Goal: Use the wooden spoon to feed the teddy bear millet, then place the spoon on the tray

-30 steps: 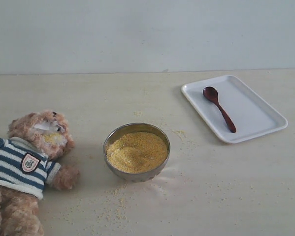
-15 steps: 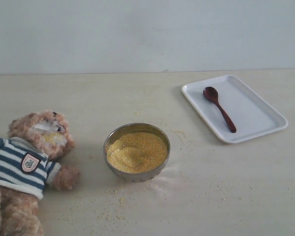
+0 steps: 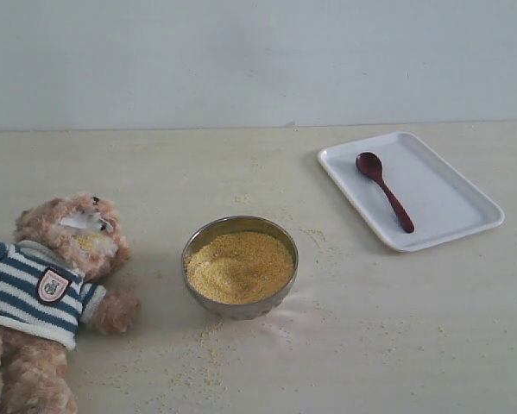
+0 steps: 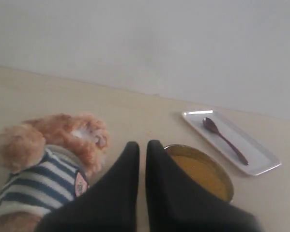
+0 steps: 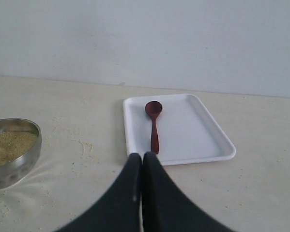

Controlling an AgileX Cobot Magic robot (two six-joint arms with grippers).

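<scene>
The teddy bear (image 3: 55,289) lies on its back at the left, with a few yellow grains on its white muzzle. Millet (image 3: 239,266) fills the round metal bowl (image 3: 240,226) at the middle. The wooden spoon (image 3: 384,190) lies free inside the white tray (image 3: 448,203) at the right. Neither gripper shows in the exterior view. In the left wrist view my left gripper (image 4: 142,145) is shut and empty, held back from the bear (image 4: 53,150) and the bowl (image 4: 203,166). In the right wrist view my right gripper (image 5: 142,157) is shut and empty, short of the tray (image 5: 193,128) and spoon (image 5: 153,123).
Loose millet specks (image 3: 198,362) are scattered on the pale table in front of the bowl and between the bowl and tray. A plain light wall (image 3: 258,60) stands behind the table.
</scene>
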